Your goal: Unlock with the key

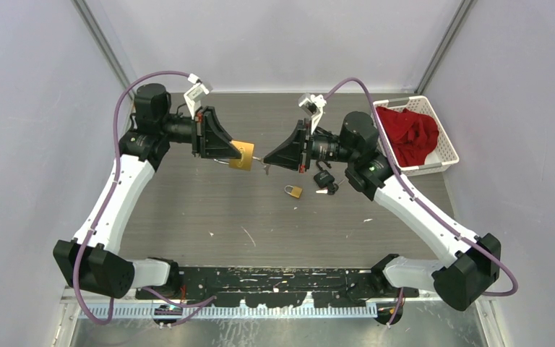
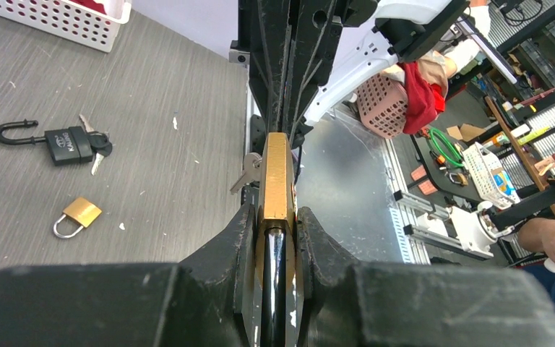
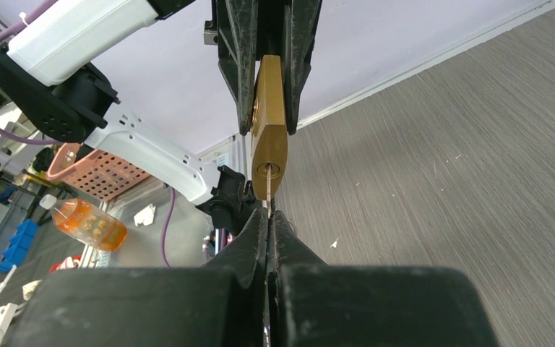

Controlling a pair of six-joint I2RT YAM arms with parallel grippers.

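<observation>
My left gripper (image 1: 225, 150) is shut on a large brass padlock (image 1: 242, 155) and holds it above the table; in the left wrist view the padlock (image 2: 277, 177) stands edge-on between the fingers with its steel shackle toward the camera. My right gripper (image 1: 274, 157) is shut on a thin silver key (image 3: 268, 189). The key's tip is in the keyhole on the underside of the brass padlock (image 3: 269, 126). A second key (image 2: 245, 172) hangs beside the padlock.
On the table lie a small brass padlock (image 1: 293, 191) and a black padlock with its shackle open and keys attached (image 1: 324, 180). A white basket (image 1: 444, 148) with red cloth (image 1: 408, 134) stands at the back right.
</observation>
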